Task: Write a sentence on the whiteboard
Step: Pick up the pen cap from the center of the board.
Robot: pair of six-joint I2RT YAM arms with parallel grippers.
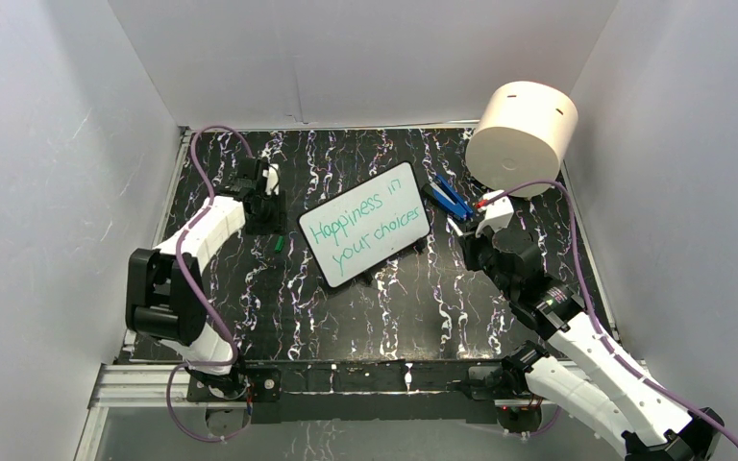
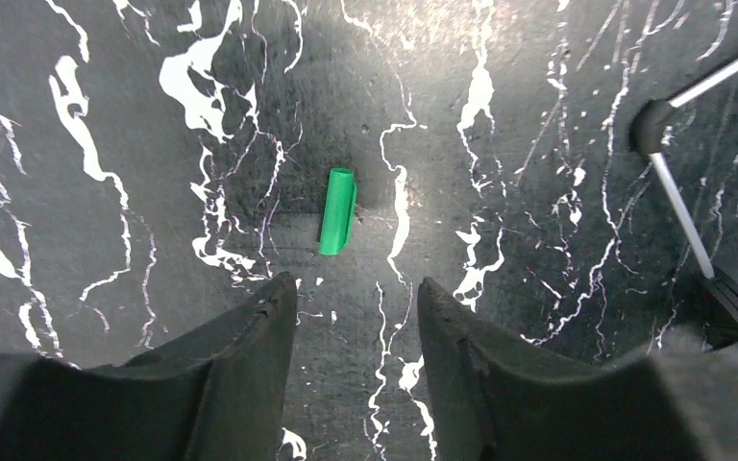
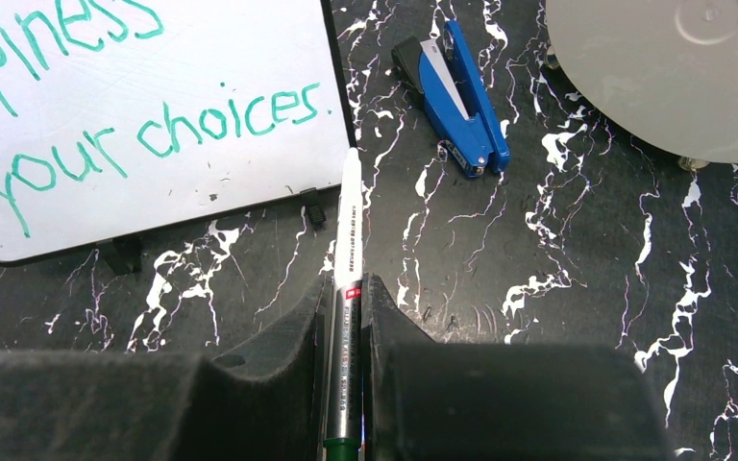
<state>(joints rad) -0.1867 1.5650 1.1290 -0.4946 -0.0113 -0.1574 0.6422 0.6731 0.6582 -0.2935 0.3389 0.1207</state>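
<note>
The whiteboard (image 1: pixel 365 224) lies tilted at the table's middle, propped on a small stand. It bears the sentence (image 1: pixel 363 226) in teal-green marker: "Happiness in your choices." The board's right part shows in the right wrist view (image 3: pixel 144 106). My right gripper (image 3: pixel 347 286) is shut on a white marker (image 3: pixel 348 240), whose uncapped end points at the board's lower right corner, just off it. In the top view that gripper (image 1: pixel 485 230) sits right of the board. My left gripper (image 2: pixel 356 286) is open and empty, just above a green marker cap (image 2: pixel 337 211) on the table, also seen in the top view (image 1: pixel 278 244).
A big cream cylinder (image 1: pixel 522 125) lies at the back right. A blue stapler-like tool (image 3: pixel 459 101) lies between the cylinder and the board. The board's stand leg (image 2: pixel 682 206) shows at the right of the left wrist view. White walls close the table in.
</note>
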